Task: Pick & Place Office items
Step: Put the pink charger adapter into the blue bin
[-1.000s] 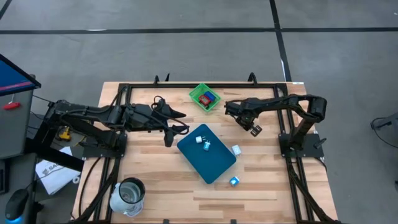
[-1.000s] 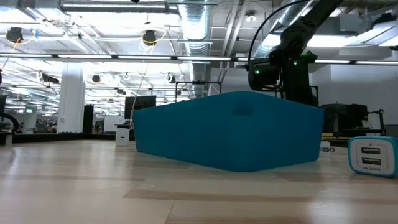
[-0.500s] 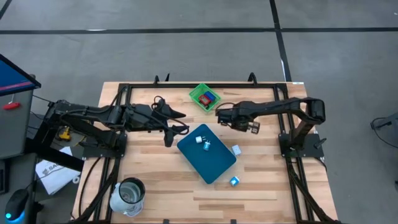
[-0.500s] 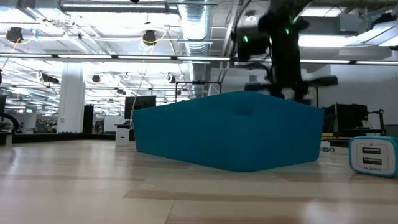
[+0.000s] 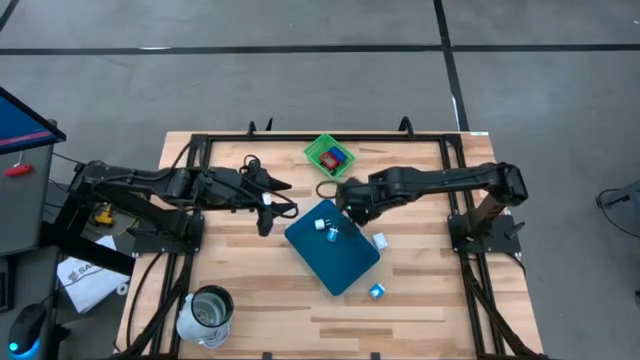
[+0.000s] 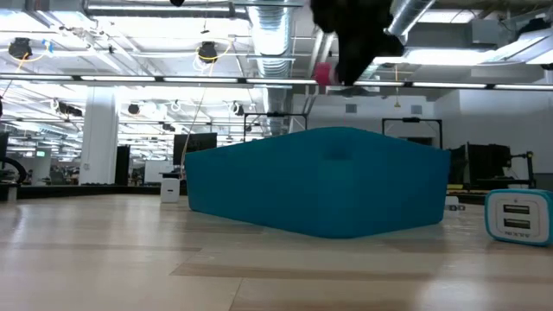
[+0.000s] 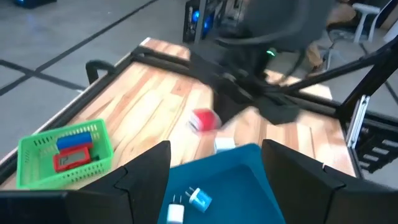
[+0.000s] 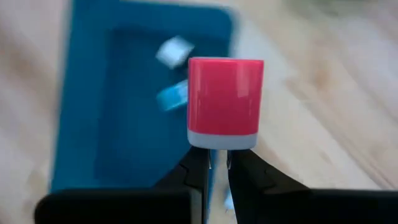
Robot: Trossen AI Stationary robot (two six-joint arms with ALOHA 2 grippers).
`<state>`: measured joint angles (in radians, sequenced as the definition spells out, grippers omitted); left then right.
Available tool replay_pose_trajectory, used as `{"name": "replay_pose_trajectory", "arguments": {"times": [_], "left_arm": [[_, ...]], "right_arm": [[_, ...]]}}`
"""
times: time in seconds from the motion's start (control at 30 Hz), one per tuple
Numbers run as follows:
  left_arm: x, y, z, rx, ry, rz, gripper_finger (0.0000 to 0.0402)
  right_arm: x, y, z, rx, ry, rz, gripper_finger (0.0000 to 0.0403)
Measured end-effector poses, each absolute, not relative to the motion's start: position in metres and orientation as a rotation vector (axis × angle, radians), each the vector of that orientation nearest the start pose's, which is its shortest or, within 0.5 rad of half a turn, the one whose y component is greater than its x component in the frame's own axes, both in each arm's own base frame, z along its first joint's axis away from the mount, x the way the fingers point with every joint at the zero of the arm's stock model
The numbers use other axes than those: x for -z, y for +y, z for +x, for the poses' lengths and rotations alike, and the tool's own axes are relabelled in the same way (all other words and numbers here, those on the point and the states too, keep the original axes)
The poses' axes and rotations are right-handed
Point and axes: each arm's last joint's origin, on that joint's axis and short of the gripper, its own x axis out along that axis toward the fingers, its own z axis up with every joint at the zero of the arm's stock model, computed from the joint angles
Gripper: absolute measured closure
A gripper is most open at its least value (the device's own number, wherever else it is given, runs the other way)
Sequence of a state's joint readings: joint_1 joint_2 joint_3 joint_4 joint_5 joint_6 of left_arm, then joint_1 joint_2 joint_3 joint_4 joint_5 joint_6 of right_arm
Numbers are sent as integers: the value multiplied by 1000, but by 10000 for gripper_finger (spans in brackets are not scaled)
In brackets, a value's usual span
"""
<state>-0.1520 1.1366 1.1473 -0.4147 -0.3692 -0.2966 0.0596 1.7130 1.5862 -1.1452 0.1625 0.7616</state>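
Note:
My right gripper (image 5: pixel 346 196) hangs over the far corner of the teal board (image 5: pixel 333 246) and is shut on a small red block with a white base (image 8: pixel 225 102), which also shows in the left wrist view (image 7: pixel 203 119) and the low view (image 6: pixel 324 73). Two white-and-blue blocks (image 5: pixel 327 229) lie on the board. Two more rest on the table, one beside the board (image 5: pixel 380 241) and one nearer (image 5: pixel 376 291). My left gripper (image 5: pixel 267 214) waits open to the left of the board, touching nothing. The green mesh basket (image 5: pixel 330 156) holds red and blue pieces. My right gripper pinches the red block by its white base end (image 8: pixel 222 140) between the two fingertips (image 8: pixel 198 167). It comes slanting down from the table's right side. The block is lifted clear above the board, its red end pointing away from the fingers.
A white cup-like container (image 5: pixel 205 315) stands at the table's near left corner. A dark cable loop on my right arm hangs above the table between the basket and the board. A black frame runs along the table's edges (image 5: pixel 300 137). Bare wood shows near the front edge (image 5: pixel 300 310).
My right gripper has swung toward the table's left, from beyond the board's right side to above the board's far corner, close to the left gripper. In the low view it has crossed leftward and the red block now shows beneath it.

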Motion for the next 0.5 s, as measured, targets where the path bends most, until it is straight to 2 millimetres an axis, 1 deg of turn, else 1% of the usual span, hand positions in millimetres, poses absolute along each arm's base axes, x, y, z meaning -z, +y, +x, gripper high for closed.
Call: {"name": "replay_pose_trajectory", "arguments": {"times": [0.03,0.1,0.17,0.23,0.37,0.43,0.5], "left_arm": [[-370,-26,238,-269,345,-190,156],[-373,-25,230,-269,350,-188,156],[-377,-25,226,-271,329,-193,156],[-378,-24,219,-273,339,-189,156],[-383,-22,206,-288,335,-191,156],[-385,-21,201,-292,327,-203,156],[-385,-21,193,-300,342,-200,156]], "right_arm": [[-303,19,337,497,1170,496,370],[-305,26,337,391,1198,454,370],[-304,29,338,338,1211,423,370],[-302,28,340,307,1224,415,370],[-298,24,344,284,1188,418,370],[-294,21,351,281,1172,425,370],[-285,18,357,278,1202,433,370]]}}
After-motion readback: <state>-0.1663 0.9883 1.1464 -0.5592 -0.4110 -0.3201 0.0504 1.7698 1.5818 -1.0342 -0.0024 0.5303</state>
